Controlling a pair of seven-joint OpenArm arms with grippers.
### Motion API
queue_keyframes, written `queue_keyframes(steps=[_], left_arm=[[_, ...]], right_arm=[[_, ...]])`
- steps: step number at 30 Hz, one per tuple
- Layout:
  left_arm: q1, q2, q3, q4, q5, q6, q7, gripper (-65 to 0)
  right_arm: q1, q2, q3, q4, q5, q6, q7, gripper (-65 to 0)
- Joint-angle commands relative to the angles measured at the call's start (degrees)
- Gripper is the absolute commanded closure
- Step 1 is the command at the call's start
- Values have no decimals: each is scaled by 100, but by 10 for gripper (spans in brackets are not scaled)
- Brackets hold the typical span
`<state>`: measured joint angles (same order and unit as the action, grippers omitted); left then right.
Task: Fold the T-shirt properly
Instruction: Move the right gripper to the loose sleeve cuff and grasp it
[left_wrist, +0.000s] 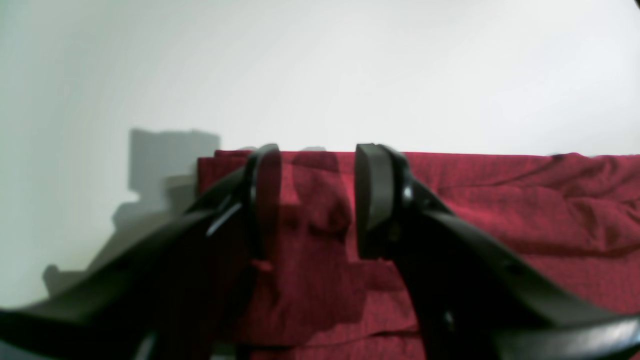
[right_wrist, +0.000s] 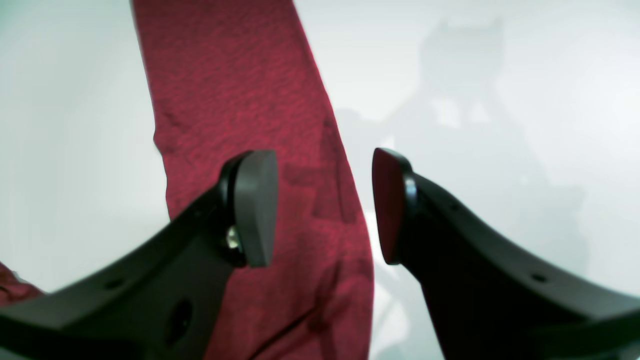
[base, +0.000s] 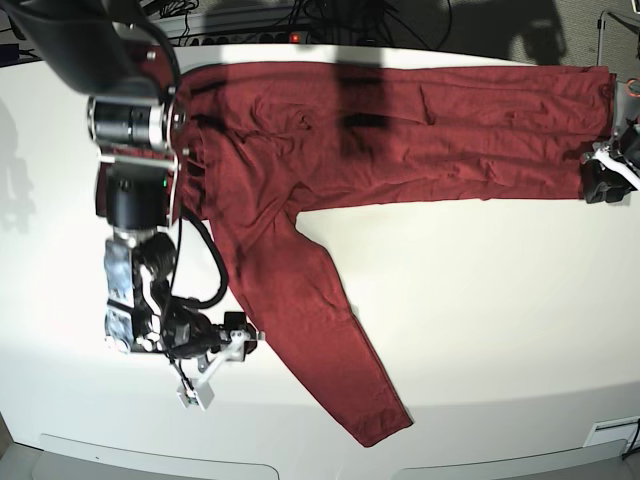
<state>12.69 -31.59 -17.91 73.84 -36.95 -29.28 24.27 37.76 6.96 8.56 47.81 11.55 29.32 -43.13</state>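
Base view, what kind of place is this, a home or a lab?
Most likely a robotics lab bench, not a home. A plain white table carries only the maroon shirt, two robot arms work over it, and a power strip with tangled cables runs along the far edge.

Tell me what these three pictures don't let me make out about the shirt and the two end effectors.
- T-shirt top-left part: base view, hidden behind the right arm.
- Left end effector: base view, mostly cut off by the right edge.
- Whether the right end effector touches the sleeve: right wrist view too blurred; base view too small.
- Shirt's extent: both wrist views, cut off by frame edges and fingers.
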Motion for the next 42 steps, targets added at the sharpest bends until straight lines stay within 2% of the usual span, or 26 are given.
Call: queue_keyframes(steps=[1,6,8,13,15,20,24,28,32,38,42], left_arm=[[-48,-142,-50,83,-59,-26,-122,-241],[-46,-142,-48,83,-59,-26,-160,-241],[-46,-142,-48,83,-59,-26,-157,-241],[-46,-142,-48,83,-57,-26,-157,-241],[-46,-142,-48,83,-57,-26,-157,-241],[-46,-142,-48,83,-57,-26,-157,-241],[-48,-142,-48,83,-57,-26,-164,-241],[-48,-144,-48,83,-57,-28,-203,-241],[-48,-144,-48,83,-57,-26,-201,-241],[-46,-144,-50,83,-55,-28,-195,-241],[-46,-144,-48,83,-55,-28,-197,-241]], right_arm=[[317,13,-2,-138,-61,-26,223,-305],[706,-96,0,-1163,-763,-205,772,-305],[732,-160,0,-1403,-957,-393,914,-305],[730,-350,0,-1801,-1534,-579,1187,-305],[728,-365,0,-1932,-1633,-719,1220,-305],[684,-363,0,-2037,-1908,-769,1220,-304],[680,-367,0,-2037,-1904,-787,968,-303],[647,-514,0,-2037,-1864,-780,767,-256],[553,-719,0,-2037,-1897,-780,822,-204],[507,-837,0,-2037,-2260,-841,977,-3],[509,-802,0,-2037,-2514,-922,1117,0]])
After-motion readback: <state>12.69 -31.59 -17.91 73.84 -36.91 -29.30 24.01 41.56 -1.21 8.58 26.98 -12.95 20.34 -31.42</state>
